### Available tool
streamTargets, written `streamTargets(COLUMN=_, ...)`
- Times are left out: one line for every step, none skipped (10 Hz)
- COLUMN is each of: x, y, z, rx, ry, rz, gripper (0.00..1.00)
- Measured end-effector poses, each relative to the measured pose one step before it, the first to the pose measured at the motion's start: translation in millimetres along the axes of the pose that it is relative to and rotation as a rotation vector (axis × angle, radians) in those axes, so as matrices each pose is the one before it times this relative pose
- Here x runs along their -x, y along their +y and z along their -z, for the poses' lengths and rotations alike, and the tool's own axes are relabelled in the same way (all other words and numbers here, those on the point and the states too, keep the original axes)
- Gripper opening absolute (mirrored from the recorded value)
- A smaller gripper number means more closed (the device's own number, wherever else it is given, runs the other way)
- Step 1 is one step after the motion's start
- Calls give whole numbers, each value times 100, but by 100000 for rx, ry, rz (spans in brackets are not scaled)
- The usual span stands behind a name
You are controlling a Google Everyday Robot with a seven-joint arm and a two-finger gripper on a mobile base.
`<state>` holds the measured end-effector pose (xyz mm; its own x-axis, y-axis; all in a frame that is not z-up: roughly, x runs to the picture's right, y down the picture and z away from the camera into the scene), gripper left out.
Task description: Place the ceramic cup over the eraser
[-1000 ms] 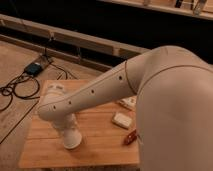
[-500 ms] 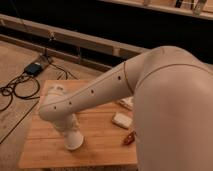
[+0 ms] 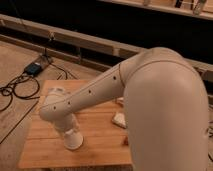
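The wooden table fills the lower middle of the view. Its left edge drops to a tan floor where black cables and a small blue box lie, and its near edge runs along the bottom of the view. Bare wood lies open along the near left part of the top and between the arm and a white block at the right.

The white arm fills the right side, its big rounded shoulder hiding the table's right part. From there a long link slopes down and left to a bent joint, then turns downward over the near left of the table. The gripper points straight down there. At its end a white ceramic cup meets the wood; I cannot tell whether the gripper is grasping it. A reddish-brown object peeks out beside the arm. The eraser does not show.
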<state>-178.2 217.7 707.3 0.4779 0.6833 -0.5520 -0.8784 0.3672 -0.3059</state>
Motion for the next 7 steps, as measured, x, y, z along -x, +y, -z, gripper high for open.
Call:
streamTargets(x=422, y=266, z=77, rx=644, ry=-890, rz=164, gripper=80)
streamTargets(x=143, y=104, z=91, rx=365, ry=-293, rz=154, gripper=80)
streamTargets(x=223, y=26, z=200, rx=2, ry=-638, rz=412, gripper=80)
streamTargets(x=99, y=9, z=180, rx=-302, ry=-115, rz=237, gripper=80)
streamTargets(x=-63, y=-51, z=139, rx=-257, ry=805, rz=-289, gripper=80)
streamTargets(x=-40, y=-46, z=-11, rx=-142, ry=149, rz=9, gripper=80)
streamTargets(x=-5, y=-7, z=1, rx=-35, ry=19, rz=5, gripper=80)
